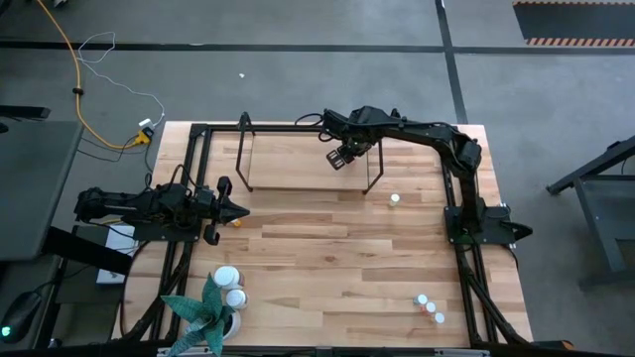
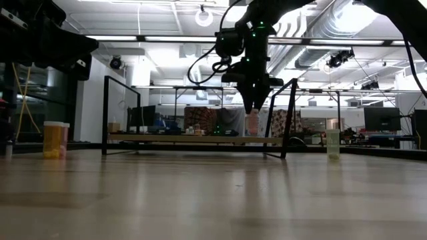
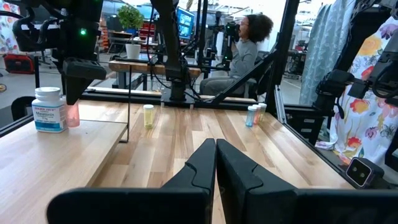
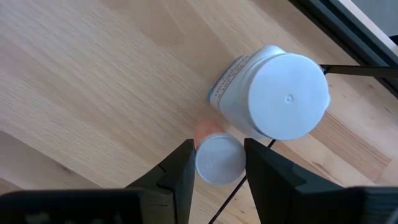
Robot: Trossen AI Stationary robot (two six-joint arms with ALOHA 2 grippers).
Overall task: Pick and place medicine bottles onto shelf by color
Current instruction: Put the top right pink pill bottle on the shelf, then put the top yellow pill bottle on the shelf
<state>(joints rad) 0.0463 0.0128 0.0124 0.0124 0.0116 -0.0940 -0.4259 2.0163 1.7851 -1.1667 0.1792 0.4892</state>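
My right gripper point(image 4: 219, 169) points down over the shelf point(image 1: 298, 164), shut on a small medicine bottle point(image 4: 217, 159) with a white cap and a pale orange body point(image 3: 73, 116). Right beside it a larger white bottle point(image 4: 277, 93) stands upright on the shelf board. In the low view the small bottle point(image 2: 253, 124) hangs straight below the fingers, its bottom at the board. My left gripper point(image 1: 241, 209) waits shut at the table's left side, pointing level, with nothing in it. My right gripper pinches the small bottle's white cap point(image 4: 217, 163) between its two fingers, one on each side. The fingers come from above, pointing down. The bottle is upright, with its bottom at the shelf board; whether it rests there or hangs just above, I cannot tell.
One small bottle point(image 1: 395, 199) stands on the table right of the shelf, and three more point(image 1: 431, 308) near the front right. Two larger white bottles point(image 1: 230, 287) stand beside a green plant point(image 1: 201, 312) at the front left. A small orange bottle point(image 1: 236, 222) is by my left gripper.
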